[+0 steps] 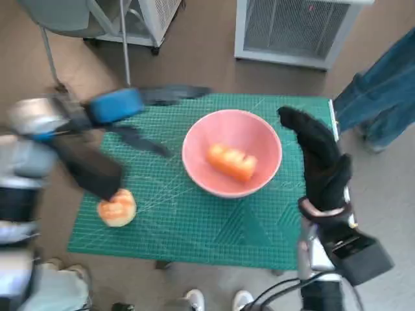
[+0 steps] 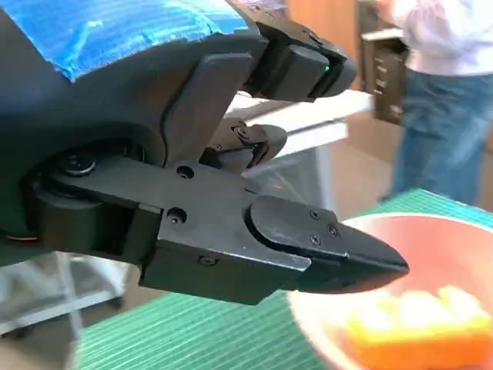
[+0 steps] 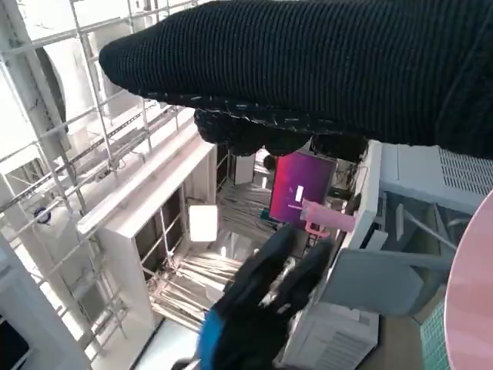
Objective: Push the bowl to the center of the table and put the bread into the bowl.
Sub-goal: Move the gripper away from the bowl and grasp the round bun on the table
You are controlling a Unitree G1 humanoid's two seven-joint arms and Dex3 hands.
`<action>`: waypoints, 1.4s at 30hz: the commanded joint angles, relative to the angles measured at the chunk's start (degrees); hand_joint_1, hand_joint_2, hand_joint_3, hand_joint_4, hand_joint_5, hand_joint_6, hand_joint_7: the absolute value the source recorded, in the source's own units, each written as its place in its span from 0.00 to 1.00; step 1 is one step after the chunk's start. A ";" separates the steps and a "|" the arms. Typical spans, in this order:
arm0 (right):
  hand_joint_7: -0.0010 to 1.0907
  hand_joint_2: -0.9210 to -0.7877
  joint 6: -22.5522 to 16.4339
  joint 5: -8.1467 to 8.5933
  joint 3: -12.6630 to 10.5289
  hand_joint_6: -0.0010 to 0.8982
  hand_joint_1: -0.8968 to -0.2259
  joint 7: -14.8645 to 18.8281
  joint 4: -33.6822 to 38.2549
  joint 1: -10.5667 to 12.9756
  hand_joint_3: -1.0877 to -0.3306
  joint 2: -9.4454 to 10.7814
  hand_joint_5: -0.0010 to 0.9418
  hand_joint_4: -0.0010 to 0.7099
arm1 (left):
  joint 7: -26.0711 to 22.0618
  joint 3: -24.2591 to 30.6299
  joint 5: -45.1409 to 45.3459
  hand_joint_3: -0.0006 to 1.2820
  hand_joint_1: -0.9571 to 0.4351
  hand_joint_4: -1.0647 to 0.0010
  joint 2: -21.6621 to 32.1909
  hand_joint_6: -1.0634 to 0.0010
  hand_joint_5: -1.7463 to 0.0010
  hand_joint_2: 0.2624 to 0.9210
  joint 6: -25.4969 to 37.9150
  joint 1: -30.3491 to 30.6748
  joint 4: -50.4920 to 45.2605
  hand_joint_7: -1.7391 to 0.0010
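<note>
Head view: pink bowl (image 1: 232, 153) sits about mid-counter on the green cutting mat (image 1: 194, 227), with an orange bread piece (image 1: 231, 162) lying inside it. A second round bun (image 1: 117, 207) lies on the mat near the left edge, well apart from the bowl. Left hand (image 1: 139, 100), blurred, hovers over the far-left part of the mat, fingers stretched toward the bowl's far side and holding nothing; it does not touch the mat. Right hand (image 1: 321, 162) stands upright just right of the bowl, fingers extended and together, nothing in it; contact with the rim cannot be told.

Left wrist view only: black fingers (image 2: 308, 247) spread apart with nothing between them, bowl and bread blurred beyond the fingertips, and a person in jeans (image 2: 443, 100) standing past the counter's far side.

Right wrist view only: glove fills the top, a sliver of bowl rim (image 3: 470, 301) at the edge, the left hand's blue-taped back, white wire racks (image 3: 92, 154) and a lit magenta screen (image 3: 296, 193).

Around in the head view: white vent unit (image 1: 295, 29) on the floor at the far side, chair legs (image 1: 123, 45) far left, a person's jeans leg (image 1: 379, 91) far right, shoes (image 1: 217, 299) at the near edge.
</note>
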 commanded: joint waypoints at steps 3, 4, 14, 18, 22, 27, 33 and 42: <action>0.59 0.00 1.11 0.99 0.35 0.00 0.39 0.57 1.17 0.36 0.37 0.50 0.01 0.32 | -1.50 5.91 -2.45 0.00 0.59 0.67 7.37 0.61 0.97 0.84 0.12 8.24 -5.14 0.95; 0.59 0.00 1.08 1.03 0.39 0.00 0.39 0.64 1.38 0.27 0.37 0.57 0.01 0.32 | -1.56 6.58 -2.57 0.00 0.59 0.64 8.07 0.60 0.97 0.84 0.20 9.27 -5.70 0.95; 0.60 0.00 0.57 2.11 0.62 0.00 0.38 2.42 3.79 -0.97 0.39 0.97 0.02 0.34 | -0.34 14.01 -1.43 0.00 0.55 0.54 14.82 0.54 0.97 0.83 -0.19 22.59 -11.26 0.96; 0.60 0.00 0.64 2.65 0.62 0.00 0.38 3.16 3.96 -1.20 0.39 0.78 0.02 0.34 | 0.00 15.65 -1.00 0.00 0.54 0.54 15.56 0.53 0.98 0.83 -0.21 25.87 -12.56 0.96; 0.60 0.00 0.83 3.27 0.49 0.00 0.39 3.95 4.15 -1.45 0.39 0.59 0.02 0.34 | 0.53 16.25 -0.09 0.00 0.53 0.56 15.49 0.54 0.99 0.82 -0.15 28.06 -13.11 0.97; 0.60 0.00 1.20 3.78 0.33 0.00 0.39 4.62 3.72 -1.37 0.39 0.48 0.02 0.34 | 0.67 15.96 -0.11 0.00 0.55 0.59 14.67 0.53 1.00 0.80 0.52 29.66 -13.25 0.97; 0.60 0.00 1.79 4.19 0.20 0.00 0.38 4.95 2.73 -0.97 0.39 0.24 0.02 0.34 | 0.06 14.44 -0.40 0.00 0.57 0.61 13.28 0.55 1.00 0.78 1.38 30.18 -13.15 0.98; 0.60 0.00 2.58 4.45 -0.01 0.00 0.39 5.07 1.55 -0.40 0.38 -0.16 0.02 0.33 | -0.39 10.85 0.49 0.00 0.59 0.64 10.45 0.59 1.00 0.75 2.74 30.00 -11.72 1.00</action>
